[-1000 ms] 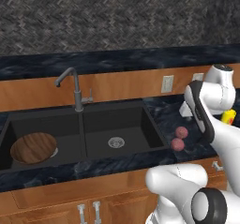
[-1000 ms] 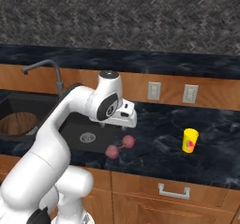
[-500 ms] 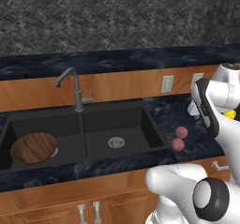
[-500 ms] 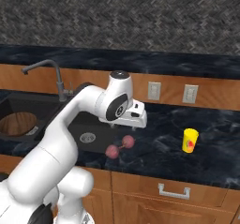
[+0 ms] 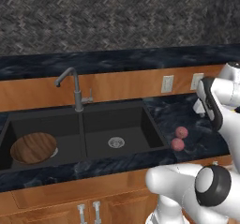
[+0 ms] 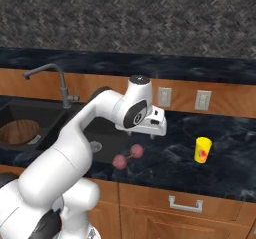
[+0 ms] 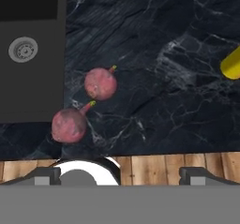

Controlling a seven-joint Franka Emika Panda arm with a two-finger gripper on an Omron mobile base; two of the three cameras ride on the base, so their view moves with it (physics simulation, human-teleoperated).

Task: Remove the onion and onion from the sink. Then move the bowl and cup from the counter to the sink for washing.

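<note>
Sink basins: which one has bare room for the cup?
The right basin is bare around its drain. The left basin is crowded by the bowl. Counter between the onions and the cup is also bare.

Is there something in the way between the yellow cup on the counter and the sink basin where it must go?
Yes. Two onions lie on the counter beside the sink, roughly on the line from the cup. The near basin looks free.

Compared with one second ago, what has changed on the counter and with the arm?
The gripper has swung right over the counter, away from the sink toward the cup, open and empty. The onions, cup and bowl in the left basin have stayed in place.
</note>
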